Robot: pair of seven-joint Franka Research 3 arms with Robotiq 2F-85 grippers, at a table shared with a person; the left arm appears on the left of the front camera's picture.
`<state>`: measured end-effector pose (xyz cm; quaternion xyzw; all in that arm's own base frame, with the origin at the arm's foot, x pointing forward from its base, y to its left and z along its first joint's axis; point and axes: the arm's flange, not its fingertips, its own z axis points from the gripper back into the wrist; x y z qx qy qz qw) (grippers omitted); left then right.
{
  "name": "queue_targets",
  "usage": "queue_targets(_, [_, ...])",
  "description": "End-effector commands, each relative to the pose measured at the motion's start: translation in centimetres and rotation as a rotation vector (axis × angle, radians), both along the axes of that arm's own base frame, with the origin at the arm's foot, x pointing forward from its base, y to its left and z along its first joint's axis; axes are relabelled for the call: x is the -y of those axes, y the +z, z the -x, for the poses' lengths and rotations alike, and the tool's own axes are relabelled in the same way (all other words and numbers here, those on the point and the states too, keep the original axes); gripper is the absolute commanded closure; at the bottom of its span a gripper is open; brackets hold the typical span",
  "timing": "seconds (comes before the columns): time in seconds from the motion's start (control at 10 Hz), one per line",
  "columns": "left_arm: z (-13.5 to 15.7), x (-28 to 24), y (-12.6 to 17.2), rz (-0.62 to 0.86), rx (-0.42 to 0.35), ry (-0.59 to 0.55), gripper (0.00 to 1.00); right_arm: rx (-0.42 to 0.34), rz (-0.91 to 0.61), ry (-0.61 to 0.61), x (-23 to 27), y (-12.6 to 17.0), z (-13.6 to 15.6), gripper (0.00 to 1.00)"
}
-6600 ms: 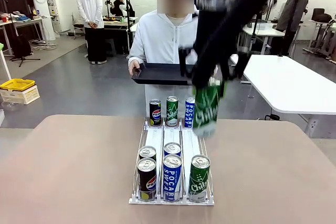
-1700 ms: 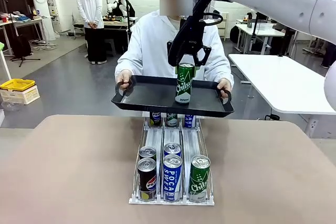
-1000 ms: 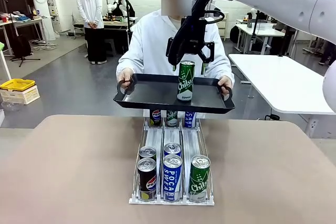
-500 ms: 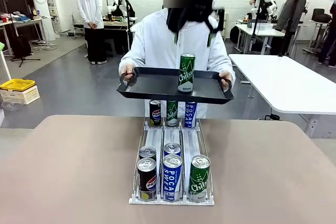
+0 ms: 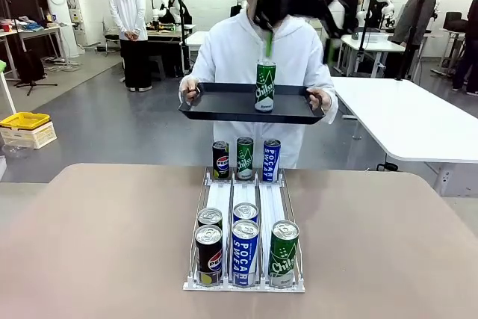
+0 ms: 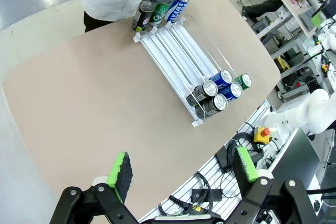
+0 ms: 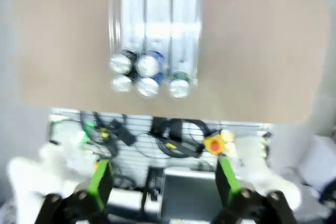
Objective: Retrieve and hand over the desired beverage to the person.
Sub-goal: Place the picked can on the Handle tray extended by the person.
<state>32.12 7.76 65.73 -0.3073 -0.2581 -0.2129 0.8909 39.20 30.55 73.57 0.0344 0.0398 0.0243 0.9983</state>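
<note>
my left end effector (image 6: 182, 169) hangs high over the worktop (image 6: 79, 103), its jaws spread wide and nothing between the green pads (image 6: 119, 170). my right end effector (image 7: 163, 178) is just as wide open and also empty, though its view is blurred.

the slim green chilsung can (image 5: 265, 86), smooth metal with white lettering, stands upright on a flat black tray (image 5: 224, 102) with a raised rim. the person (image 5: 258, 50) in the white hooded jacket holds that tray by both ends, above the far edge of the worktop.

on the matte beige, round-cornered worktop sits a white three-lane rack (image 5: 220, 196) with thin wire rails. its far end holds a pepsi can (image 5: 220, 160), a chilsung can (image 5: 245, 158) and a pocari sweat can (image 5: 271, 160). its near end holds two pepsi cans (image 5: 209, 255), two pocari sweat cans (image 5: 245, 252) and one green chilsung can (image 5: 284, 253), all upright.
</note>
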Motion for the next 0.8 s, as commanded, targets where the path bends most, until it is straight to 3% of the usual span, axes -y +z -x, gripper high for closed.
queue_targets(0.0, [0.1,-0.2,0.0,0.004,0.016,-0.019,0.00,0.090,0.155,0.118,4.0,-7.2,4.5,0.00])
queue_targets(0.3, [0.1,-0.2,0.0,0.004,0.016,-0.019,0.00,0.097,0.235,0.126,4.7,-9.4,5.0,0.00])
queue_targets(0.4, [0.1,-0.2,0.0,0.004,0.016,-0.019,0.00,0.063,0.208,0.066,4.9,-9.6,4.6,0.00])
queue_targets(0.5, [0.1,-0.2,0.0,0.004,0.016,-0.019,0.00,0.054,0.247,0.142,4.2,-8.6,4.6,0.00])
queue_targets(0.7, [0.1,-0.2,0.0,0.004,0.016,-0.019,0.00,0.054,0.247,0.142,4.2,-8.6,4.6,0.00])
